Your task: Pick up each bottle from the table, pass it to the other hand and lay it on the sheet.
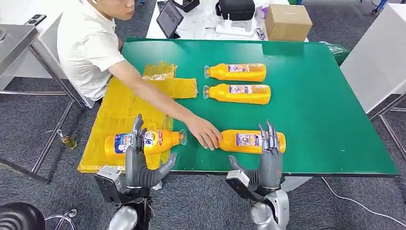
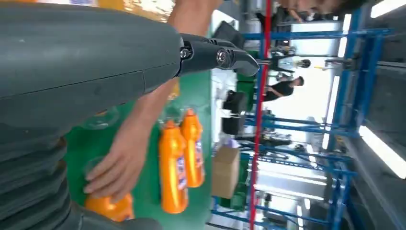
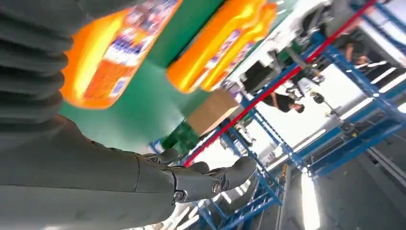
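Both robot hands, left (image 1: 140,165) and right (image 1: 268,160), hover at the green worktop's (image 1: 325,110) near edge, fingers spread, holding nothing. One bottle (image 1: 143,142) lies on the yellow sheet (image 1: 119,105); a person's hand (image 1: 205,132) touches the nearest bottle (image 1: 244,141) (two more (image 1: 237,72) (image 1: 239,93) lie behind).

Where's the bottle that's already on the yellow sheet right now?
In the head view, the bottle lies on its side on the yellow sheet, at the table's near left, just behind the left hand.
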